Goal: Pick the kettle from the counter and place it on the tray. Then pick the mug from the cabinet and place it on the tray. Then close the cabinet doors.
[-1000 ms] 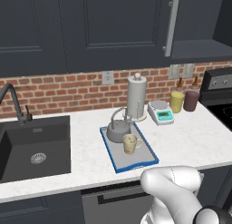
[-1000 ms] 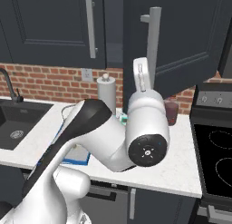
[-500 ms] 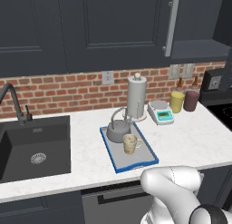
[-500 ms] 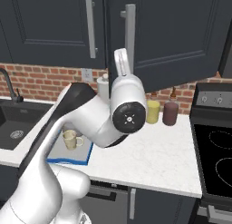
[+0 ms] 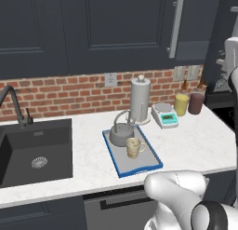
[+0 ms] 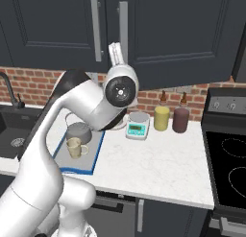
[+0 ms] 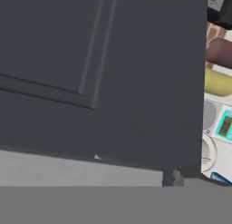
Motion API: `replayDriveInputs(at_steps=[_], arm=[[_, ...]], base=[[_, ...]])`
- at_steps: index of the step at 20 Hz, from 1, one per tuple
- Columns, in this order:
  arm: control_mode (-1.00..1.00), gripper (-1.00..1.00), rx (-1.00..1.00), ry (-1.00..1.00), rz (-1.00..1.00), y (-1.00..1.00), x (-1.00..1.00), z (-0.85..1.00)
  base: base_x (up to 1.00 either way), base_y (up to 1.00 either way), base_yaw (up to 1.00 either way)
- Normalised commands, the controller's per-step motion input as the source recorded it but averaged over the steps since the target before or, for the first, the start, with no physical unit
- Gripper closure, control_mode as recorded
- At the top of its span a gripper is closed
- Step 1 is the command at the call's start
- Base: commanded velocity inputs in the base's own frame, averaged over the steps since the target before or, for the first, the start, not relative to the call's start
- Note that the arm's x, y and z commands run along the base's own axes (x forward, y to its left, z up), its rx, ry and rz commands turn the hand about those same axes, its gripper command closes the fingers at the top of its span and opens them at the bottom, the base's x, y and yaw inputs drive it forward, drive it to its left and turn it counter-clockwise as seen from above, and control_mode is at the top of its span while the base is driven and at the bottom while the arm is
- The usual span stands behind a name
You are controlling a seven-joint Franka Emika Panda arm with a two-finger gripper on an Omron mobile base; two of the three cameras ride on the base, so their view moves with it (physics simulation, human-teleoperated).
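The grey kettle point(image 5: 122, 133) point(image 6: 78, 132) and the cream mug point(image 5: 134, 147) point(image 6: 74, 147) both stand on the blue-rimmed tray point(image 5: 142, 166) point(image 6: 95, 152) on the white counter point(image 5: 186, 145). High above them my gripper point(image 6: 114, 48) points up against the face of the right cabinet door point(image 6: 158, 34) point(image 7: 136, 73), just beside its silver handle point(image 6: 123, 25). Its jaws are open with nothing between them. The left cabinet door looks flush, with its handle point(image 6: 96, 27) next to the other, but the right one is still ajar. The door panel sits very close in the hand view.
A black sink point(image 5: 32, 150) with a tap lies at the left. Behind the tray stands a tall grey cylinder point(image 5: 139, 98), then a small scale point(image 5: 165, 116) point(image 6: 137, 129), a yellow cylinder point(image 6: 162, 117) and a maroon one point(image 6: 181, 119). A black stove point(image 6: 226, 159) borders the counter's right end.
The right cabinet door has swung from wide open to ajar, and my hand has travelled left with it. Kettle, mug and tray have stayed put.
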Motion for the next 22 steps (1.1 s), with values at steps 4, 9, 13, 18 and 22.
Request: replayDriveInputs(at_steps=[4, 9, 13, 18, 22], arm=[[-1.00, -1.00, -0.03, 0.18, 0.05, 0.14, 0.97, -0.32], [-1.00, -1.00, -0.04, 0.15, 0.06, 0.07, 0.94, -0.28], [-1.00, -1.00, -0.05, 0.14, 0.03, -0.01, 0.50, -0.20], [-1.00, -1.00, -0.03, 0.08, 0.00, -0.02, 0.57, -0.18], [-1.00, -1.00, -0.05, 0.03, 0.00, -0.03, 0.42, -0.19]], base=[[0.00, 0.00, 0.00], [0.00, 0.00, 0.00], [0.00, 0.00, 0.00], [0.00, 0.00, 0.00], [0.00, 0.00, 0.00]])
